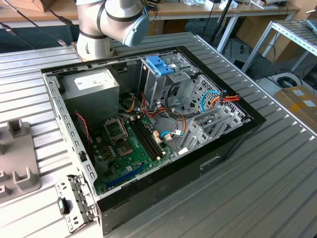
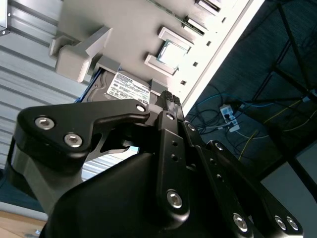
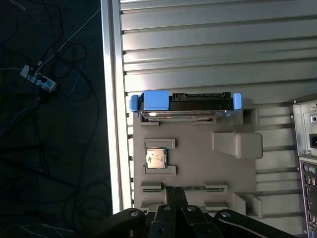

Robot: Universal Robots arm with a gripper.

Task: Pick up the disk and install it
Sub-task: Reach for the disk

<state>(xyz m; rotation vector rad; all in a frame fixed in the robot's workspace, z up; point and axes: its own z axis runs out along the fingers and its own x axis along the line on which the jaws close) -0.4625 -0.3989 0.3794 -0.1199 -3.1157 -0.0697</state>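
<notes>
The disk [image 3: 185, 105] stands on its edge in a slot of a grey holder tray [image 3: 237, 144], silver with blue carrier ends. In the second wrist view its white label [image 2: 126, 87] shows just past my fingertips. My gripper [image 3: 176, 192] hovers over the tray, apart from the disk, shut with nothing between its fingers. The black fingers [image 2: 168, 106] press together. The open computer case [image 1: 148, 124] lies on the table in the exterior view, with its metal drive cage [image 1: 163, 82] at the back.
A processor chip [image 3: 155, 158] sits in the same tray near the disk. The table edge [image 3: 111, 99] runs close beside the tray, with floor cables beyond. The case's rear panel [image 3: 307, 148] borders the tray. The power supply box [image 1: 91, 84] and blue cage handle [image 1: 159, 65] sit inside the case.
</notes>
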